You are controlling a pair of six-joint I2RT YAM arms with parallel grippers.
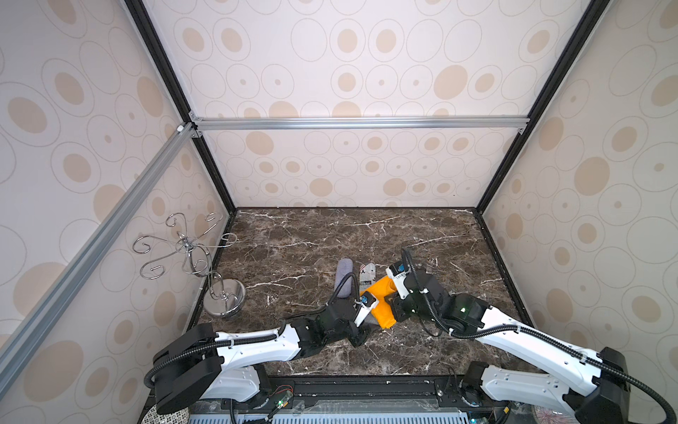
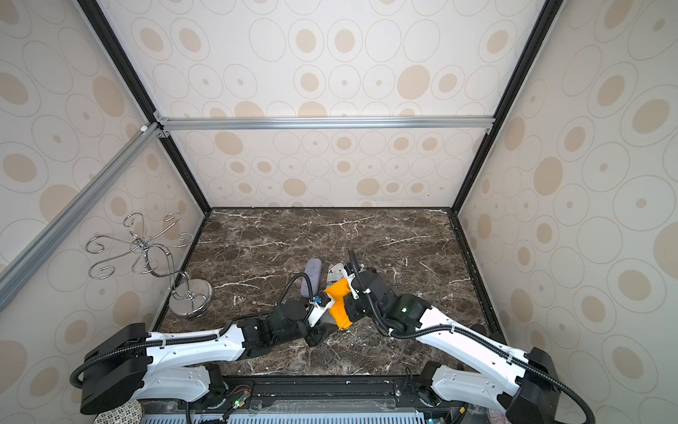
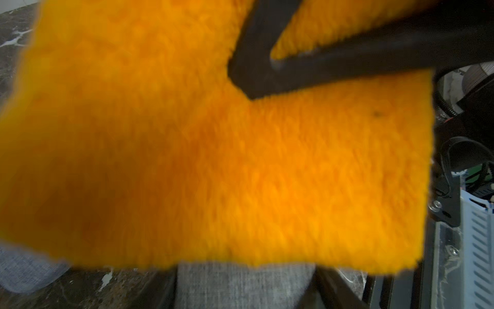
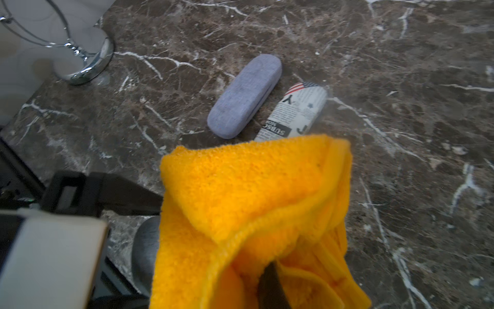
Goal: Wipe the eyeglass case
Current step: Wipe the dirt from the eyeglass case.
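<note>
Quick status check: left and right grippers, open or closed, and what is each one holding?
Left gripper: closed on the grey eyeglass case.
Right gripper: closed on the orange cloth.

Tabletop (image 1: 312, 235): lavender case (image 1: 344, 277), newsprint case (image 1: 367, 276) (stand (image 1: 227, 293))

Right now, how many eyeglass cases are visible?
3: a lavender fabric case and a newspaper-print case side by side on the table; a grey one partly hidden under the orange cloth.

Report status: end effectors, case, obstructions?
Left end effector shut on grey fabric eyeglass case. Right end effector shut on orange fluffy cloth, draped over it. Lavender felt case, newspaper-print case lie beyond, not obstructing.
</note>
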